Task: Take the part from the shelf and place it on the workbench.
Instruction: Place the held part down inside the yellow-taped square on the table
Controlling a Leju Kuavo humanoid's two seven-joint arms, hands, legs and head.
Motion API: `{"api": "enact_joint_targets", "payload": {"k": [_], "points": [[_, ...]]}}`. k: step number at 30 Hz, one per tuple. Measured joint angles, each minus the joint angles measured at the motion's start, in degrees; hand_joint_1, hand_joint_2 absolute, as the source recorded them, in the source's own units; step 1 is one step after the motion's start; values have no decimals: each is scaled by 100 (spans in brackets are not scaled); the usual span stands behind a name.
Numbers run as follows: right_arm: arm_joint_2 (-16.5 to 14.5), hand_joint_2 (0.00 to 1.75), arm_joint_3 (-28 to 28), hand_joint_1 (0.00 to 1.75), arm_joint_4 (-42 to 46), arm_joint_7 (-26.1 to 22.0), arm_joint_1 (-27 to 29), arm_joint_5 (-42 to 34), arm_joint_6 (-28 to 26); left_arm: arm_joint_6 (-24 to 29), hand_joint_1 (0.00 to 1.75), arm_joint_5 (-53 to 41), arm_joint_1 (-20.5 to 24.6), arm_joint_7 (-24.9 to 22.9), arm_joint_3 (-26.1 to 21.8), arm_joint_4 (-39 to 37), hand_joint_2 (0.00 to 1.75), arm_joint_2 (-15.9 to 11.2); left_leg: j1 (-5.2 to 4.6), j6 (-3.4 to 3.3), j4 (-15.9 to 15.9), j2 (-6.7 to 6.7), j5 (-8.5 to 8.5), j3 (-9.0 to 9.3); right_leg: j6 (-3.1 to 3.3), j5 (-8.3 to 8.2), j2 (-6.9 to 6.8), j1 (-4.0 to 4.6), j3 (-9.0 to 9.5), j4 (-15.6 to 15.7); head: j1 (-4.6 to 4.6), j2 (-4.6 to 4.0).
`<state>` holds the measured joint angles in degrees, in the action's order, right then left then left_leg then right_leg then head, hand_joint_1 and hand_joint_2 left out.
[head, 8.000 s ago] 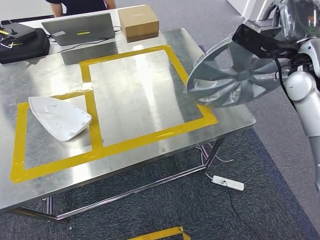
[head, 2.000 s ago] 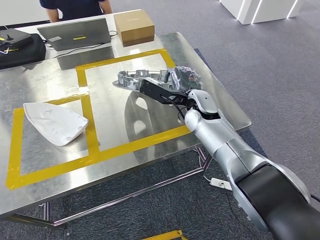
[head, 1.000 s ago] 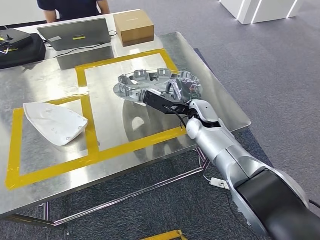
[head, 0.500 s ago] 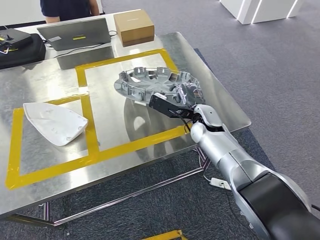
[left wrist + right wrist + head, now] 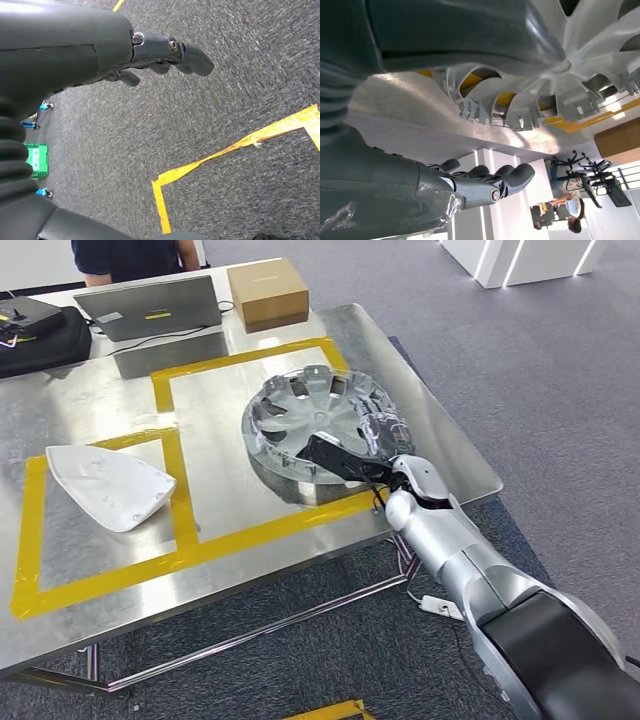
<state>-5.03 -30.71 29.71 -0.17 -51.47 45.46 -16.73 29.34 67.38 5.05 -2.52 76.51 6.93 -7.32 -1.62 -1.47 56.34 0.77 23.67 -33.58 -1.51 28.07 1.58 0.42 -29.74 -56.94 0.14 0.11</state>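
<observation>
The left hand [image 5: 113, 50] hangs over grey carpet, fingers loosely apart, holding nothing. A silver spoked plastic wheel cover [image 5: 321, 425] lies tilted on the steel tabletop [image 5: 90, 400] inside the yellow-taped square, its near rim beside the open right hand [image 5: 377, 445].

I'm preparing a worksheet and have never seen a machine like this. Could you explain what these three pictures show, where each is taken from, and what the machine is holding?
It is a humanoid robot with two arms. The wide picture looks down from its head at a metal workbench marked with yellow tape. Its right hand has let go of a silver wheel cover in the bench's larger taped square; a white part lies in the smaller one. The other two pictures come from cameras at the wrists: the right shows the cover close up, the left shows the empty left hand above grey carpet.
</observation>
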Motion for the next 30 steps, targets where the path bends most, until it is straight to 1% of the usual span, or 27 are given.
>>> {"api": "enact_joint_targets", "payload": {"k": [4, 6, 7, 8, 9, 10, 12, 13, 14, 15, 16, 17, 18, 19, 20, 22, 23, 24, 25, 26, 27, 28, 29, 30], "points": [[14, 0, 3, 0, 2, 2, 35, 3, 6, 15, 0, 38, 0, -94, -1, 0, 0, -1, -1, -1, 1, 0, 1, -2, -1, -1, 0, -1, -1, 2, 0, 0], [16, 0, 3, 0, 16, 2, 47, 5, 7, 23, 0, 49, -1, -139, -2, 0, 0, -5, -11, -36, 0, -1, 7, -4, -35, -15, 4, -14, 4, 37, -2, 0], [19, 0, 6, 0, 33, 2, 50, 6, 7, 26, 0, 50, 0, -155, -2, 0, 0, -6, 1, -60, -34, -6, -11, 9, -59, -18, 5, -13, 1, 52, -3, 0], [26, 0, 12, 0, 54, 2, 51, 7, 6, 30, 0, 51, 1, -171, -3, 0, 0, -7, 14, -85, -74, -18, -35, 25, -88, 6, -4, -10, -20, 35, 0, 0], [37, 0, 23, 0, 72, 1, 48, 7, 6, 34, 0, 53, 2, -184, -3, 0, 0, -6, 35, -99, -117, -31, -66, 40, -108, 81, -20, -4, -84, -80, 7, 0], [51, 0, 35, 0, 85, -2, 49, 7, 5, 38, 0, 59, 4, -195, -3, 0, 0, -5, 55, -107, -149, -45, -90, 51, -127, 216, -43, -4, -208, -325, 12, 0], [93, 0, 53, 0, 92, -11, 79, 14, 3, 45, 0, 85, 3, -213, -3, 0, 0, -4, 66, -113, -150, -59, -97, 45, -170, 564, -83, -26, -612, -1126, 20, 0], [117, 0, 57, 0, 93, -15, 114, 20, 1, 47, 0, 98, 2, -220, -4, 0, 0, -3, 73, -111, -146, -62, -96, 42, -191, 664, -94, -42, -804, -1481, 18, 0], [140, 0, 59, 0, 95, -18, 152, 30, -1, 48, 0, 108, 0, -224, -4, 0, 0, -1, 82, -107, -140, -63, -93, 39, -211, 653, -100, -56, -917, -1653, 19, 0], [161, 0, 62, 0, 101, -21, 181, 40, -4, 48, 0, 111, 0, -227, -4, 0, 0, 2, 95, -96, -127, -63, -88, 37, -229, 524, -105, -73, -917, -1584, 20, 0], [183, 0, 66, 0, 113, -26, 197, 54, -8, 48, 0, 115, -1, -232, -4, 0, 0, 7, 112, -76, -107, -62, -77, 37, -246, 300, -112, -92, -804, -1284, 20, 0], [200, 0, 72, 0, 125, -33, 201, 69, -14, 48, 0, 120, -4, -240, -4, -1, 0, 9, 123, -43, -78, -61, -60, 31, -267, 78, -122, -113, -639, -877, 22, 0], [216, 0, 76, 0, 138, -40, 196, 86, -23, 48, 0, 127, -3, -251, -4, -4, 0, 5, 125, -2, -28, -60, -43, 8, -273, -85, -123, -124, -475, -509, 24, 0], [225, 0, 80, 0, 153, -45, 197, 104, -33, 48, 0, 137, -2, -262, -5, -7, 0, 1, 122, 41, 16, -60, -39, -25, -258, -182, -122, -129, -373, -267, 16, 0], [231, 0, 81, 0, 165, -49, 207, 119, -41, 48, 0, 145, -1, -272, -5, -10, 0, -5, 115, 82, 50, -61, -46, -63, -233, -208, -115, -124, -342, -170, 9, 0], [242, 0, 81, 0, 184, -51, 248, 141, -49, 48, 0, 157, 0, -288, -6, -13, 0, -10, 116, 144, 73, -63, -82, -124, -147, -236, -99, -112, -396, -196, -9, 0], [247, 0, 81, 0, 188, -51, 264, 151, -50, 48, 0, 161, -2, -291, -6, -14, 0, -9, 122, 178, 94, -65, -50, -152, -102, -261, -98, -117, -426, -200, -12, 0], [249, 0, 81, 0, 194, -51, 271, 163, -51, 48, 0, 165, -3, -294, -7, -14, 0, -9, 128, 213, 183, -65, 47, -201, -51, -292, -100, -128, -459, -198, -18, 0], [249, 0, 81, 0, 203, -50, 273, 173, -51, 48, 0, 169, -2, -295, -7, -15, 0, -10, 138, 250, 391, -65, 224, -293, -5, -327, -104, -140, -498, -191, -27, 0], [249, 0, 81, 0, 212, -44, 273, 181, -49, 48, 0, 172, 0, -295, -7, -15, 0, -8, 152, 286, 713, -66, 455, -420, 26, -361, -108, -144, -543, -190, -34, 0], [249, 0, 81, 0, 220, -35, 275, 187, -47, 48, 0, 175, 2, -295, -8, -15, 0, -8, 164, 311, 1105, -66, 685, -564, 39, -395, -111, -144, -593, -190, -39, 0], [249, 0, 81, 0, 222, -25, 281, 190, -45, 47, 0, 180, 2, -295, -8, -15, 0, -5, 177, 329, 1458, -66, 859, -681, 39, -432, -113, -144, -645, -191, -40, 0], [249, 0, 81, 0, 222, -15, 288, 194, -43, 47, 0, 184, 1, -297, -8, -15, 0, -3, 187, 338, 1657, -66, 936, -721, 34, -472, -115, -145, -696, -192, -39, 0], [249, 0, 81, 0, 222, -8, 294, 198, -43, 47, 0, 187, 0, -299, -8, -15, 0, -1, 199, 343, 1652, -66, 912, -659, 24, -514, -115, -148, -746, -193, -40, 0]]}}
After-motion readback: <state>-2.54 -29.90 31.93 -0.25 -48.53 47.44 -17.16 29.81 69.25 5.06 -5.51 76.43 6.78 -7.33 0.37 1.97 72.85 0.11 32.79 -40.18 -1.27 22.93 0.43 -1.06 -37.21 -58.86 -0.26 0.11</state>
